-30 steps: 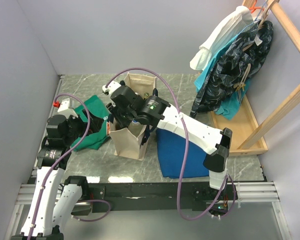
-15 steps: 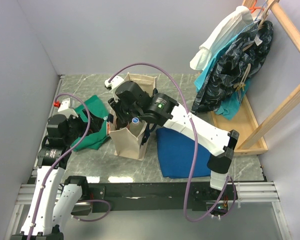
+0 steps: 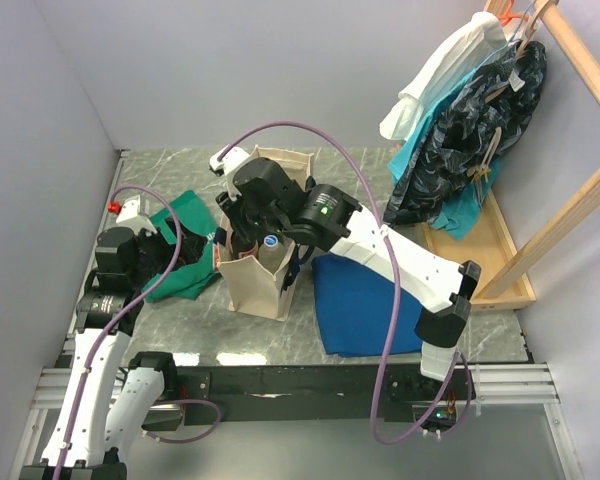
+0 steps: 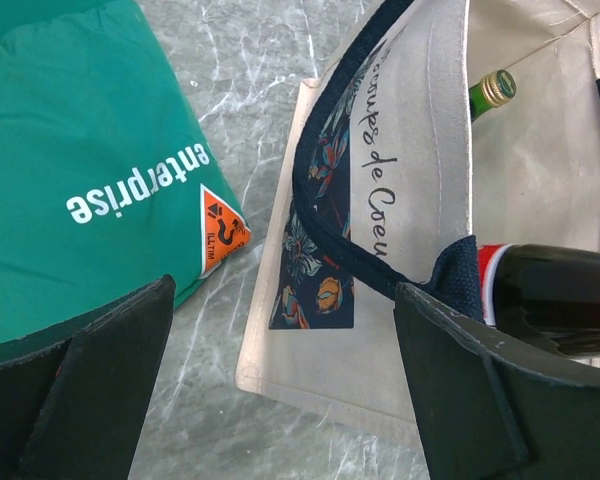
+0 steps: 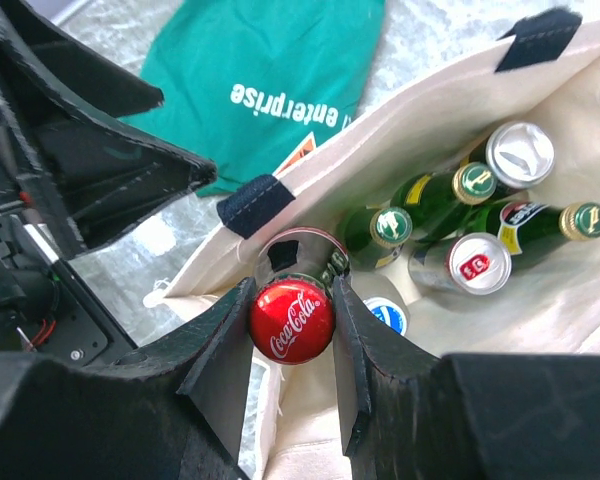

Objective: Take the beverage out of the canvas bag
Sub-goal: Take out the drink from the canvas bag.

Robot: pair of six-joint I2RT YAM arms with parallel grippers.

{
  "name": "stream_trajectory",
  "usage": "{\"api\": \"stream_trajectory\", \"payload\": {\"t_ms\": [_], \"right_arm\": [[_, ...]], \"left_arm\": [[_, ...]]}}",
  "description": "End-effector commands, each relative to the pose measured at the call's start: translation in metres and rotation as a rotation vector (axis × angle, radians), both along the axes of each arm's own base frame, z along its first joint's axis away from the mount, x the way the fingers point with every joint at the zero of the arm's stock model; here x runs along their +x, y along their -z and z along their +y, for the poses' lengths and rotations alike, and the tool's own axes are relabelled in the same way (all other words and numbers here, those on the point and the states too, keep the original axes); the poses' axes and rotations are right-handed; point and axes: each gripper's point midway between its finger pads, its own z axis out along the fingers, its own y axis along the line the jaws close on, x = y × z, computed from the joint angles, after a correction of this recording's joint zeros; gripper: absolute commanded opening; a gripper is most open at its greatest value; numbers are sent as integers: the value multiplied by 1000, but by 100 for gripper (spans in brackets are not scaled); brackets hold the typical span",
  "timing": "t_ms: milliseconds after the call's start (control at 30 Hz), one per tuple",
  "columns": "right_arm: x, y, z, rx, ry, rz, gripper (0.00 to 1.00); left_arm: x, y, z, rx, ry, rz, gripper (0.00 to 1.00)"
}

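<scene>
Two right fingers [image 5: 220,350] are closed on the red cap of the cola bottle [image 5: 292,322]. It is stood upright inside the canvas bag [image 5: 540,290], its long axis vertical and its cap pointed up between them. The left fingers [image 4: 100,390] are spread wide, and the bag's navy-edged rim is seen between them, above the counter [image 4: 240,90].

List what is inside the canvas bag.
Inside the canvas bag: a red-capped cola bottle clamped by the right gripper, three green bottles, two cans and a blue-white cap. The bag's walls hide their lower parts and the bottom.
</scene>
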Motion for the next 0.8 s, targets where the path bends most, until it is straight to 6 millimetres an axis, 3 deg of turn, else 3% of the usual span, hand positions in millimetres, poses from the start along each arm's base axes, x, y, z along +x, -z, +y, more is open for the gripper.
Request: {"api": "stream_trajectory", "payload": {"t_ms": [0,367,767], "right_arm": [[-3,-140,-20,332,17,-225,0],[-5,-162,-30,368,18,-276,0],[0,-164,-41,351,60,-312,0]], "left_arm": [[5,-10,-3,-6,16,-48,96],[4,-11,-2,-6,11,-51,96],[3,-15,1,1,-9,-65,96]]}}
